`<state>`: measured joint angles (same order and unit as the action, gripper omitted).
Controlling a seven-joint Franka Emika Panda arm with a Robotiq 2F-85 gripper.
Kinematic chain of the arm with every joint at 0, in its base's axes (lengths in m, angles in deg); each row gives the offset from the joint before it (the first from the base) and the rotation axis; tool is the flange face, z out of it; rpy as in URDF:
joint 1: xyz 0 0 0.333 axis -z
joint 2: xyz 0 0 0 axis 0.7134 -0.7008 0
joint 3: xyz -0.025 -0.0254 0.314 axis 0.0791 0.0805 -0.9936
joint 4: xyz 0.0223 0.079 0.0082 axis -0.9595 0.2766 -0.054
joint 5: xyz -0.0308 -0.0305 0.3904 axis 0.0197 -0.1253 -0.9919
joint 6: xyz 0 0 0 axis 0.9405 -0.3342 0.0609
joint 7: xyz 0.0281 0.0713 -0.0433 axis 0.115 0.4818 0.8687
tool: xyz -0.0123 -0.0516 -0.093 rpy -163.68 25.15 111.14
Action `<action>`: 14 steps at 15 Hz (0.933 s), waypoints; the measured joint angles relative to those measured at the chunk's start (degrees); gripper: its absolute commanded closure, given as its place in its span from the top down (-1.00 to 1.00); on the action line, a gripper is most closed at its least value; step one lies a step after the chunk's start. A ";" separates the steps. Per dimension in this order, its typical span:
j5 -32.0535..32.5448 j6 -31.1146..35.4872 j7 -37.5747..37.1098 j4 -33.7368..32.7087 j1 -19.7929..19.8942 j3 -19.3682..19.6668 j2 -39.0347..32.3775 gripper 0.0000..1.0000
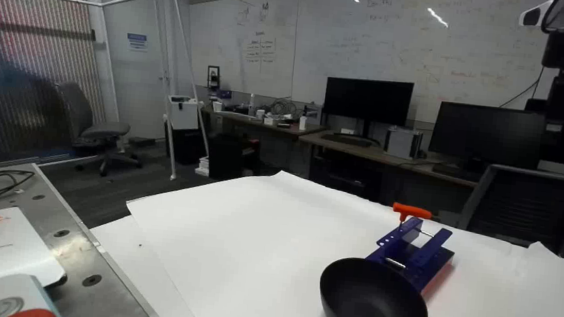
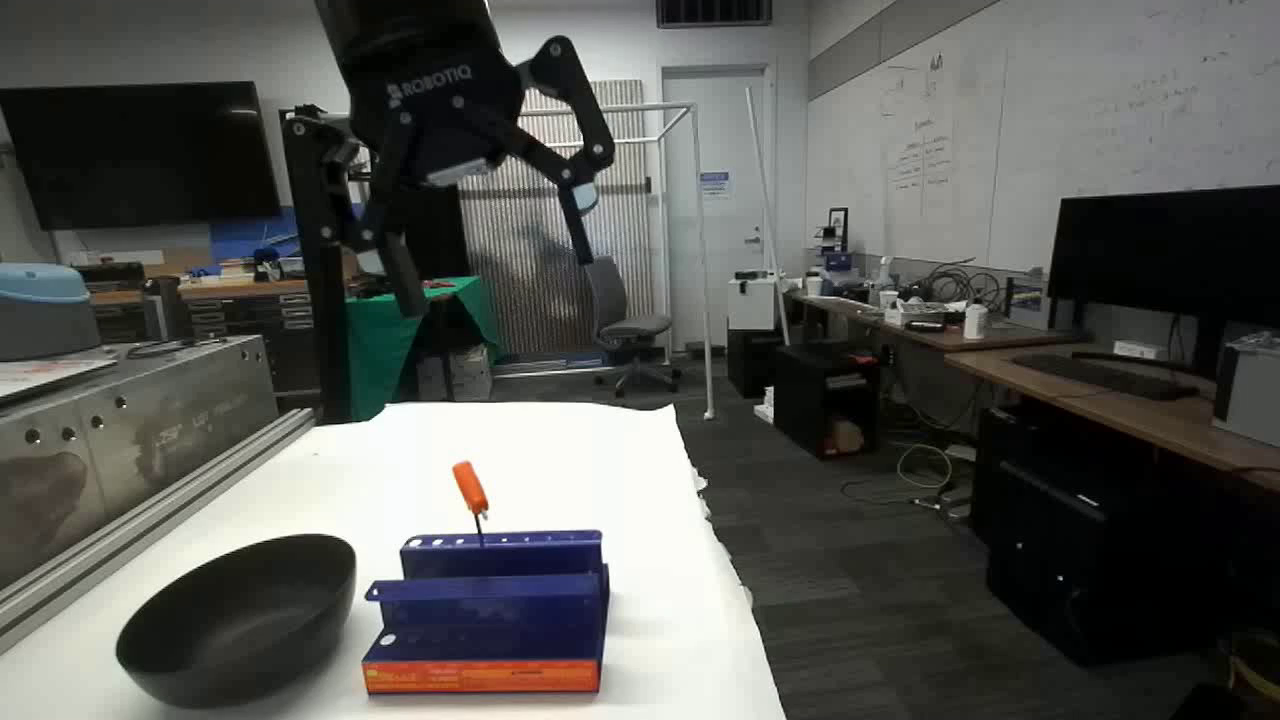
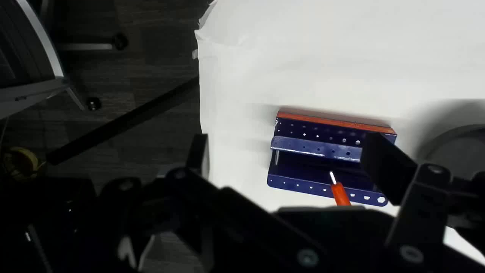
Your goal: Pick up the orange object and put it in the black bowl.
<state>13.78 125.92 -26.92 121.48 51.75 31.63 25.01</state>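
The orange object is a T-shaped handle [image 1: 411, 211] on a thin metal shaft, stuck upright in the blue rack block [image 1: 417, 254]. The handle [image 2: 470, 488] and blue rack [image 2: 490, 600] also show in an exterior view. In the wrist view the orange handle [image 3: 340, 194] is partly hidden by the gripper body. The black bowl [image 1: 374, 302] sits beside the rack in both exterior views [image 2: 240, 620]; its edge shows at the wrist view's right [image 3: 460, 151]. My gripper [image 2: 497, 275] is open and empty, high above the table and apart from the handle. Its spread fingers [image 3: 288, 159] show in the wrist view.
White paper [image 1: 253, 238] covers the table under the bowl and rack. A metal bench edge [image 2: 150, 410] runs along one side. A black chair [image 1: 530, 213] stands by the table's edge. Desks with monitors [image 1: 368, 99] stand behind.
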 measured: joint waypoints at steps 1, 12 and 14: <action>0.00 0.00 0.00 -0.31 0.00 0.00 0.04 1.00; -0.37 2.51 0.72 -1.68 -1.22 0.86 -3.41 1.00; -1.63 6.63 2.02 -2.60 -2.30 1.56 -7.22 1.00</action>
<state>12.15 132.55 -24.89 118.87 49.45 33.18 17.78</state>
